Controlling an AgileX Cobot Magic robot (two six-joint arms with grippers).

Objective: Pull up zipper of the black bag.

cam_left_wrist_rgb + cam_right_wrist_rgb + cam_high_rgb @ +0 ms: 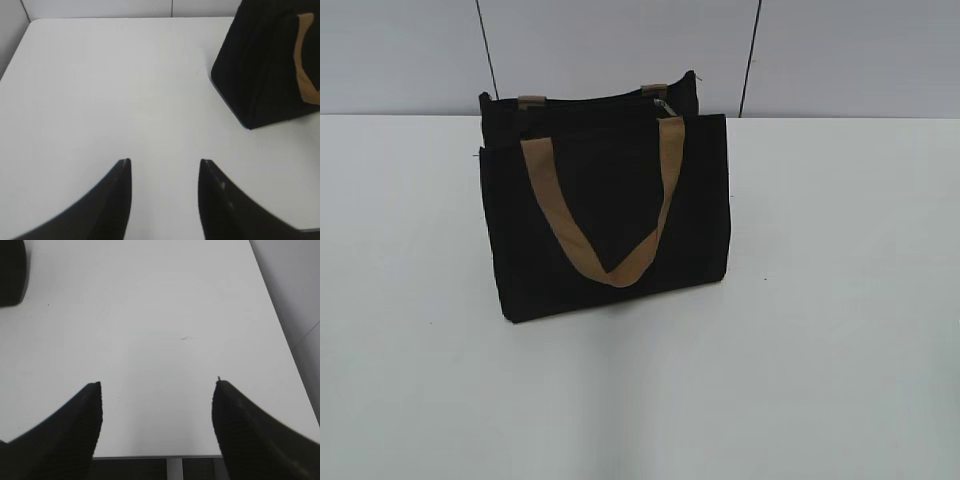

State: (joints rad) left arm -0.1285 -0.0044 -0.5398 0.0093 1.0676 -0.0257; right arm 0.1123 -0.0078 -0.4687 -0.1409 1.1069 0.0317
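2 grippers, the left gripper and the right gripper, hang spread and empty above the table, well apart from the upright black bag, so I'd say 1 must first reach its zipper.

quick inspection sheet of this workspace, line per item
surface: white table, bare apart from the bag
job's things: black bag upright near the table's far edge, front tan strap hanging down its face; silver zipper pull at the top edge's right end
clutter: nothing seen
grippers: left gripper open, empty, over the table, bag ahead to its right; right gripper open wider, empty, near the table's edge
cables: nothing seen
surroundings: pale wall panels with dark seams behind the table
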